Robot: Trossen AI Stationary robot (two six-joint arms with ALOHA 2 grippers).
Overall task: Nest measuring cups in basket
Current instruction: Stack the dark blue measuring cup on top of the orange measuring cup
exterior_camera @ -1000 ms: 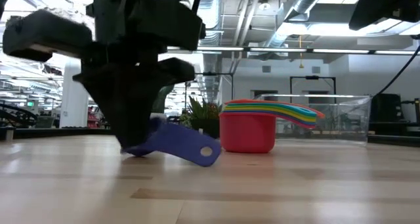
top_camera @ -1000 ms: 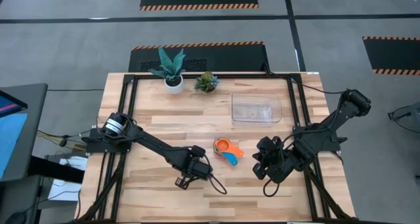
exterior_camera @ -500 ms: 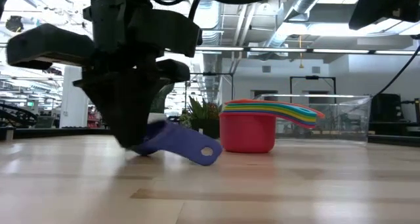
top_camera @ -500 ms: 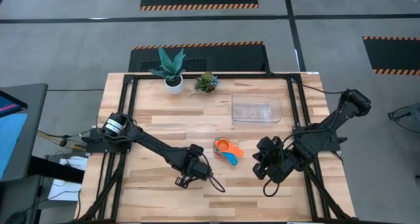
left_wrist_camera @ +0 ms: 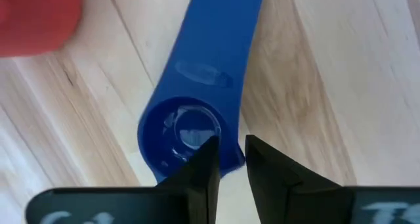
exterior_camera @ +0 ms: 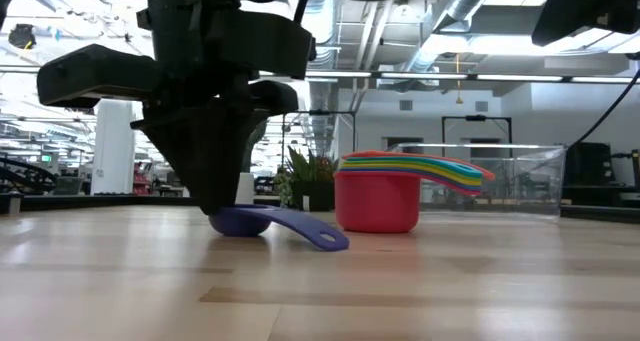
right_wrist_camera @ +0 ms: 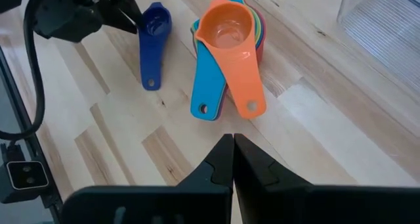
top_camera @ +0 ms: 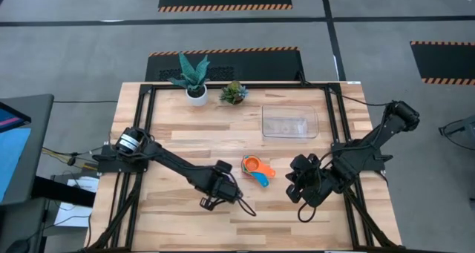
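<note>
Now the small dark blue plastic measuring cup [exterior_camera: 262,222] lies flat on the counter [top_camera: 178,216], no longer tilted; left claw [left_wrist_camera: 227,159] is part open at its rim. Right claw [right_wrist_camera: 233,159], pressed together, waits right. Nesting remains undone.

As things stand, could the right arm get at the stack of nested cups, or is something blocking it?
Probably yes. The right gripper, shut, waits beside the nested stack with only bare tabletop between them. The left gripper is off on the far side, at the dark blue cup, not across the path.

one cup [right_wrist_camera: 152,37] lies left of the nested stack [right_wrist_camera: 226,53].
</note>
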